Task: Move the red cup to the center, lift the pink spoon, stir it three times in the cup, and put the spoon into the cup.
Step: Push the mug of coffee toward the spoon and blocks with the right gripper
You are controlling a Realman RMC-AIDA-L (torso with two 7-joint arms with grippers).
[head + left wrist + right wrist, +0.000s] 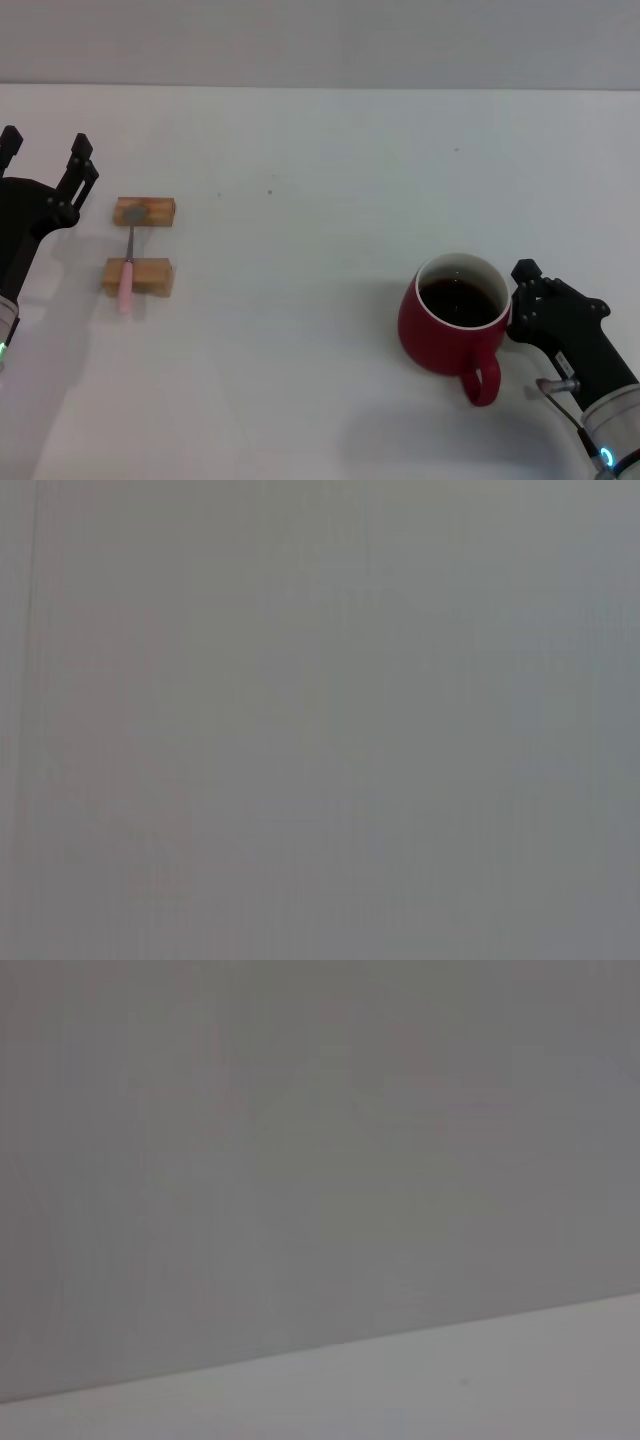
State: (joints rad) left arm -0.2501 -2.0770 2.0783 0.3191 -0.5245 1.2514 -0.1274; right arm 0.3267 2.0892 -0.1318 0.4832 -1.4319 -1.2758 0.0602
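In the head view the red cup [452,318] stands at the right of the white table [300,180], dark liquid inside, its loop handle turned toward the front edge. My right gripper [518,290] is pressed up against the cup's right side below rim height. The pink spoon [127,272] lies across two wooden blocks at the left, its grey bowl on the far one. My left gripper [45,152] hovers open just left of the blocks, nothing between its fingers. Neither wrist view shows the cup or the spoon.
The far wooden block [160,211] and the near wooden block [148,276] carry the spoon. The right wrist view shows only a grey wall and a strip of white table [500,1370]; the left wrist view is plain grey.
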